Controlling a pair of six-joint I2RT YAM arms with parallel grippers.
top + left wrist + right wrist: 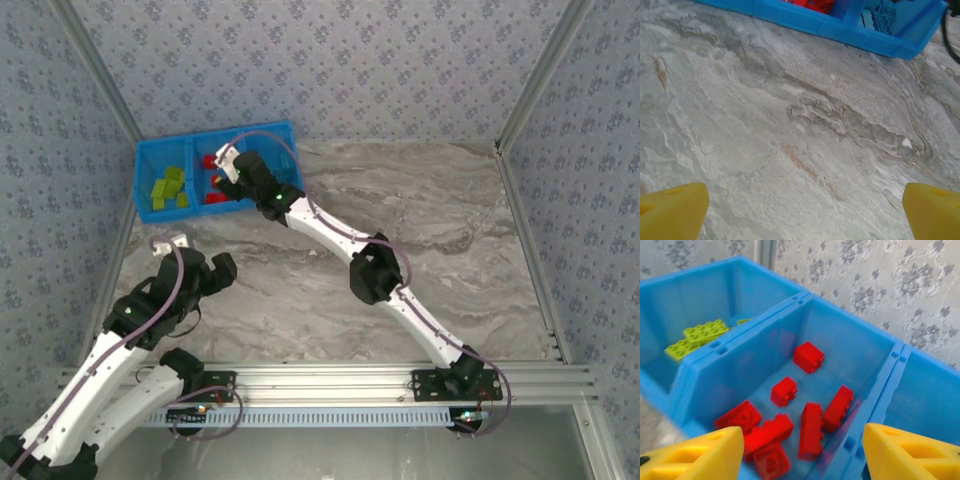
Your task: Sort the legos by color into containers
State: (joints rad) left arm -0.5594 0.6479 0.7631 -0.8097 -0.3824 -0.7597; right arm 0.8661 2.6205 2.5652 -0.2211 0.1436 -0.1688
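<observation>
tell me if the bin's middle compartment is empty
Not empty. In the right wrist view the middle compartment holds several red bricks lying on its floor.

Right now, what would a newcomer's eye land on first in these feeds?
The bright blue bin at the far left corner of the marble table, its middle compartment holding a heap of red bricks, lime green bricks next door. The right gripper hangs open over the red bricks.

Top: high, rear, looking down. Left wrist: facing mostly bare table, at the top an edge of the shared blue bin (810, 22); right wrist: close above it.
</observation>
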